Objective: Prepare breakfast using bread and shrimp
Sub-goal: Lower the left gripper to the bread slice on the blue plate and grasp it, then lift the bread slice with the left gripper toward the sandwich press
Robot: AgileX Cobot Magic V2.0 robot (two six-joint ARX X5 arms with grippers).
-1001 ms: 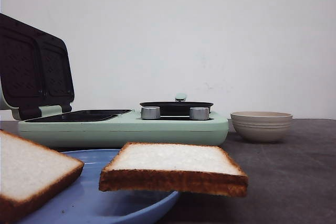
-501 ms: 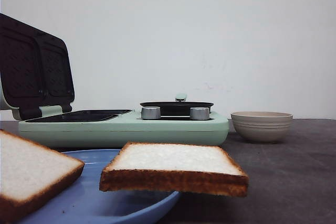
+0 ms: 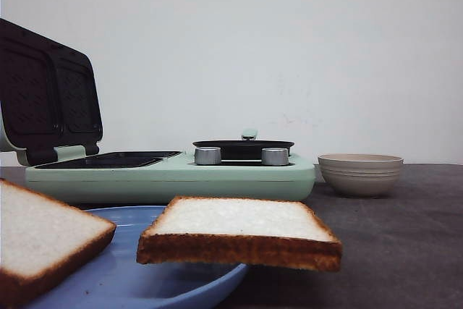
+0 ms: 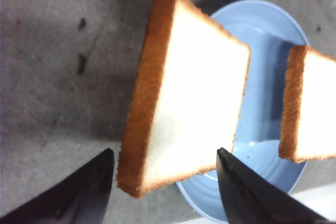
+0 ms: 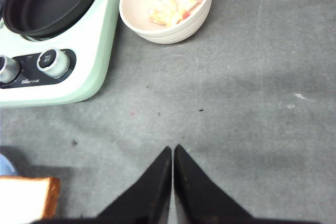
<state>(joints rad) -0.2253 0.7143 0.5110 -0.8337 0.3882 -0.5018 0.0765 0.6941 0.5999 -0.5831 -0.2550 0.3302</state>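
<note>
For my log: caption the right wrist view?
Shut right claw over table; shrimp in bowl beside cooker.

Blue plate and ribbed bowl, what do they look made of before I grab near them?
The blue plate looks like glazed ceramic or melamine: smooth, with bright glare spots in the left wrist view. The ribbed bowl looks like matte beige stoneware, with thick walls, horizontal ridges and no sharp reflections. Neither material can be confirmed from the pictures.
</note>
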